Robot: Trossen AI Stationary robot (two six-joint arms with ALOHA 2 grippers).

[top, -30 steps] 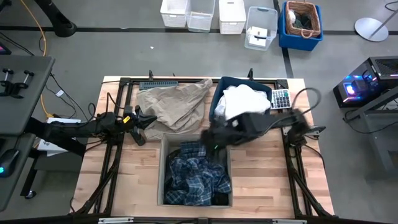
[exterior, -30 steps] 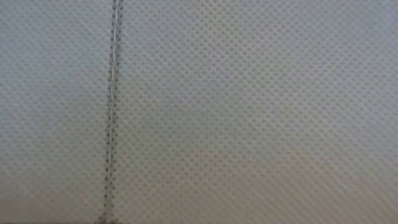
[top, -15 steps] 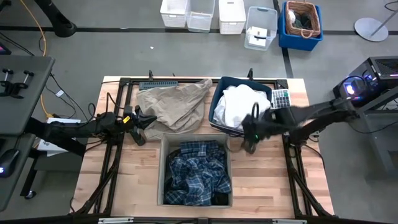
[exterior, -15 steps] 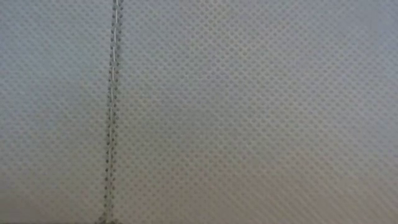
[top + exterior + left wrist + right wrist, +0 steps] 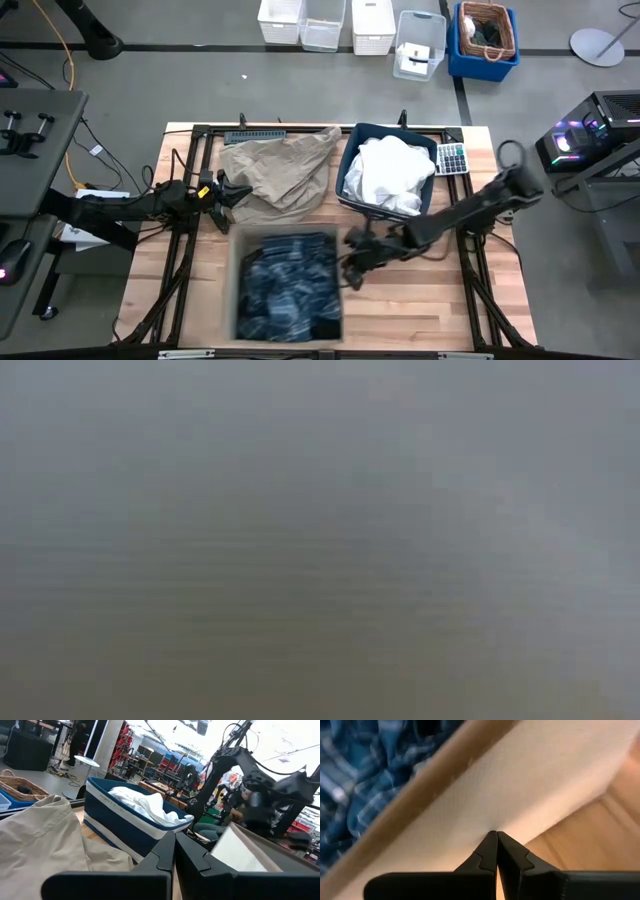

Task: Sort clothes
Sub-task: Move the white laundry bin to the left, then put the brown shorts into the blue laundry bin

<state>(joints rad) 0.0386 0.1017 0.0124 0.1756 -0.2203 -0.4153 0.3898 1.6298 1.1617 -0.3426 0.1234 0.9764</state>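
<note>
A blue-and-white plaid shirt [image 5: 285, 290] lies in a grey cloth bin [image 5: 234, 290] near the table's front. My right gripper [image 5: 347, 277] is shut, low beside the bin's right wall; its wrist view shows the gripper [image 5: 496, 834] against that wall, with the plaid shirt [image 5: 365, 775] inside. A white garment [image 5: 390, 170] fills a navy bin [image 5: 348, 170] at the back right. A beige garment [image 5: 275, 170] lies spread on the table at the back. My left gripper [image 5: 246, 193] is shut and holds nothing, at the beige garment's left edge [image 5: 35, 840]. My right gripper pushes the grey bin's right outer wall [image 5: 530, 785] with the tips of its shut fingers. The fingers slant down from the table's right side, low over the wood. The bin stands on the table, open side up.
A calculator [image 5: 452, 158] lies right of the navy bin. A dark metal frame [image 5: 200, 135] runs round the table's edges. Bare wood [image 5: 420, 300] lies right of the grey bin. The low view is filled by a blurred grey surface [image 5: 320, 540] close to the camera.
My right gripper has shut. It swung from above the grey bin's far right corner toward the table's right, then came down and back against the bin's right wall. The bin, with the plaid shirt in it, has slid toward the table's left edge.
</note>
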